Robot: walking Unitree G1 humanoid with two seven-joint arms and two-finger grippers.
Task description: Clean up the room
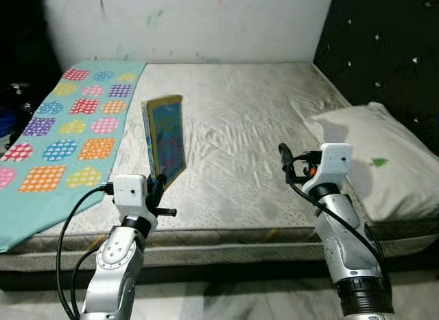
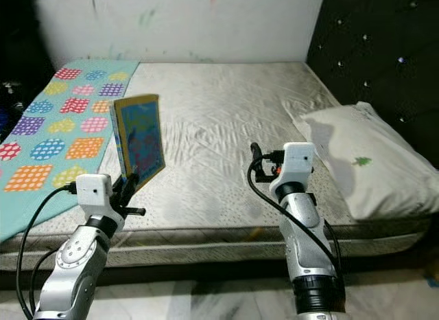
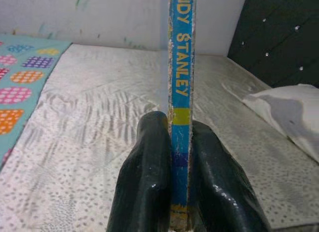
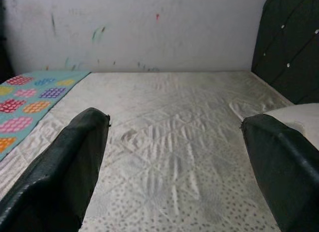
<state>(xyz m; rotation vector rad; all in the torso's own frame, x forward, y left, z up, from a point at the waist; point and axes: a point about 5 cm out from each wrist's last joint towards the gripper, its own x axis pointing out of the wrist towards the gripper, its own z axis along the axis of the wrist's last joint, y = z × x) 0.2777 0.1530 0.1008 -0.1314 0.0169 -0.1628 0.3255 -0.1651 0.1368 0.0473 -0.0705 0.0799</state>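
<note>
Fingers of my left gripper (image 3: pixel 179 192) pinch a book (image 1: pixel 166 138) upright above the mattress (image 1: pixel 247 128); its spine reads "STANLEY". My right gripper (image 4: pixel 174 162) hovers spread wide. Beyond lie a patterned blanket (image 1: pixel 65 134), pillow (image 1: pixel 374 152) and headboard (image 1: pixel 384 45).

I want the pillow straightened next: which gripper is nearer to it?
Right. The right gripper hangs open over the mattress just beside the pillow; the left gripper, clamped on the book, is across the bed, near the quilt.
</note>
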